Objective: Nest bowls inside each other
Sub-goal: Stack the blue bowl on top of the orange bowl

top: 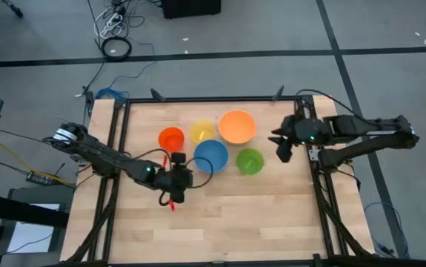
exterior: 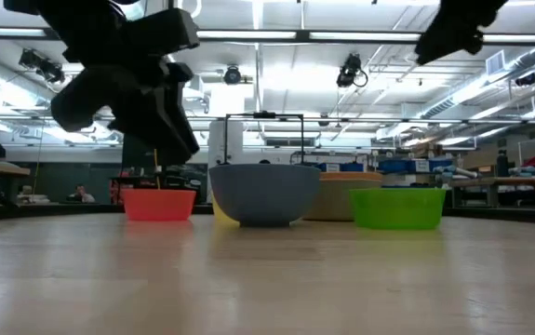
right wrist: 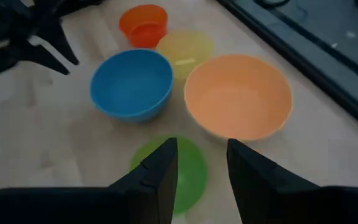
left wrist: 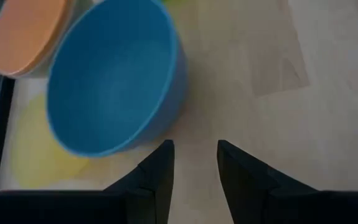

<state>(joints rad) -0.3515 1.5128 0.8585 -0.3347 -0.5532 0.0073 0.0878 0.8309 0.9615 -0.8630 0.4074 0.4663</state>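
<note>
bowls sit clustered mid-counter [top: 220, 222], none nested. the left end effector [left wrist: 194, 163], fingers spread and empty, is just beside the blue bowl [top: 210, 156]: probably straddle its near rim squarely. the right end effector [right wrist: 202, 163], parted and empty, hovers high to the right of the green bowl [top: 250, 161].

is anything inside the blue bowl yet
No. The round blue plastic bowl shows a bare interior in both wrist views; nothing is nested in it. Whatever lies beneath its base is hidden.
</note>
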